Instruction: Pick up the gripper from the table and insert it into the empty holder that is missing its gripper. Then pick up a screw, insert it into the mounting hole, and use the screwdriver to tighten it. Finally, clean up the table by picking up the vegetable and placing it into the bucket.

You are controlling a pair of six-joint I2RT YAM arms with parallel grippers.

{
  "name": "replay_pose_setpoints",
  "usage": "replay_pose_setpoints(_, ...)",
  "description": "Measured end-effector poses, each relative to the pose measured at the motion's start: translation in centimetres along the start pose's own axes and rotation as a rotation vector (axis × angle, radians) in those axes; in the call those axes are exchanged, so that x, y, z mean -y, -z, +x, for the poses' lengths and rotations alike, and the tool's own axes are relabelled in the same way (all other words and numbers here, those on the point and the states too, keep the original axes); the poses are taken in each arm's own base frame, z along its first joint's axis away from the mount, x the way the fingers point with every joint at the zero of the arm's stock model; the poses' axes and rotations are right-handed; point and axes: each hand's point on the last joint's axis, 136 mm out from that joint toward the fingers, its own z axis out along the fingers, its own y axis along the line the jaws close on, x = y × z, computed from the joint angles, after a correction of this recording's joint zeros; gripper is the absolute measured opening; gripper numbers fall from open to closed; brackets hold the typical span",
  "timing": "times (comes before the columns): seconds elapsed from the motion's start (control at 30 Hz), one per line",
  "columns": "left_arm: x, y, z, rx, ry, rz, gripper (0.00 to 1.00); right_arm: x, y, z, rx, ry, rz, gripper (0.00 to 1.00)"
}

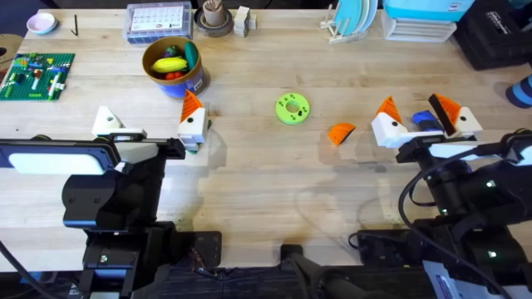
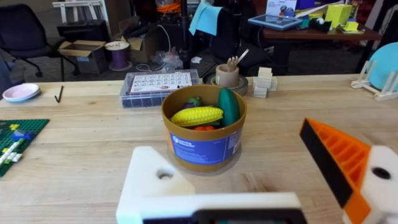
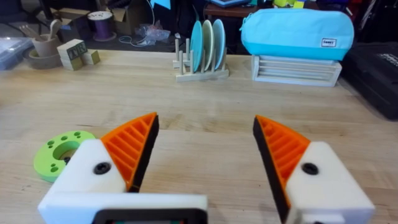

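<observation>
The loose orange gripper (image 1: 341,132) lies on the table between the green disc (image 1: 292,108) and my right arm. My left gripper (image 1: 147,106) is open. One of its mounts is the bare white holder (image 1: 106,122) (image 2: 152,177), the other carries an orange pad (image 2: 333,155). Just beyond it stands the brown bucket (image 1: 173,66) (image 2: 204,140), with toy corn, a green piece and something red inside. A small dark green bit (image 1: 205,124) peeks out beside the padded finger. My right gripper (image 1: 412,101) (image 3: 205,121) is open, both pads in place. A blue thing (image 1: 425,121) lies at its base; I cannot tell whether it is the screwdriver. Screws are too small to make out.
A Lego plate (image 1: 37,75) sits at the far left and a pink bowl (image 1: 40,22) behind it. Along the back edge stand a clear parts box (image 1: 158,21), a brown cup (image 1: 214,18), a dish rack (image 1: 353,21) and a blue pouch on trays (image 1: 420,12).
</observation>
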Motion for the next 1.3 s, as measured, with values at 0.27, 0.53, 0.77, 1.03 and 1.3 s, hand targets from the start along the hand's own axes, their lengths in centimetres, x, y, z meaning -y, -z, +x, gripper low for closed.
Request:
replay_pose_setpoints(0.27,0.0,0.0,-0.4,0.014,0.0,0.0,0.992,0.0,0.0,0.0,-0.003,0.0,0.0,0.978)
replay_pose_setpoints(0.53,0.0,0.0,0.3,-0.012,0.0,0.001,0.992,0.1,0.1,0.2,-0.016,0.0,0.005,0.978)
replay_pose_setpoints(0.77,0.1,2.3,1.5,-0.277,-0.014,0.005,0.992,-0.2,0.9,0.8,-0.108,-0.004,-0.009,0.98)
replay_pose_setpoints(1.03,0.5,2.5,-2.4,-0.708,-0.014,0.034,0.992,-0.5,4.5,-4.7,-0.374,-0.016,-0.024,0.98)
replay_pose_setpoints(1.3,0.5,-0.8,-4.7,-0.841,-0.012,0.042,0.992,-0.5,4.1,-8.6,-0.453,-0.004,-0.03,0.982)
